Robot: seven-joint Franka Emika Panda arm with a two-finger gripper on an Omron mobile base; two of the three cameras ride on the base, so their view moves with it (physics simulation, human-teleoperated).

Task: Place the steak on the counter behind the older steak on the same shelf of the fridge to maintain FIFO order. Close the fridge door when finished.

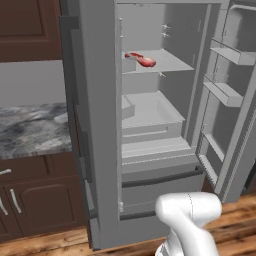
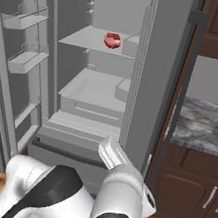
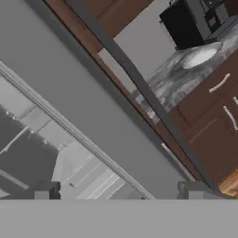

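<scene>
The fridge [image 1: 100, 150] stands with both doors swung wide. On its top shelf [image 1: 172, 62] lies raw meat: a deeper red steak [image 1: 132, 55] toward the back left, touching a pinker, pale-edged older steak [image 1: 148, 62] in front of it. In the right base view they merge into one red lump [image 2: 112, 41], so I cannot separate them there. My gripper [image 3: 119, 190] is open and holds nothing, its fingertips [image 3: 46, 190] wide apart. It hangs low outside the fridge, facing a grey door panel with its dark handle [image 3: 153, 107]. The marbled counter [image 1: 30, 130] carries no meat.
The open door [image 1: 235, 100] with its bins juts out on one side, the other door [image 2: 159, 64] on the counter side. Dark brown cabinets [image 2: 193, 192] sit under the worktop [image 2: 204, 125]. Beyond the door, the hand view shows a pale dish [image 3: 200, 56] and a black appliance [image 3: 188, 23].
</scene>
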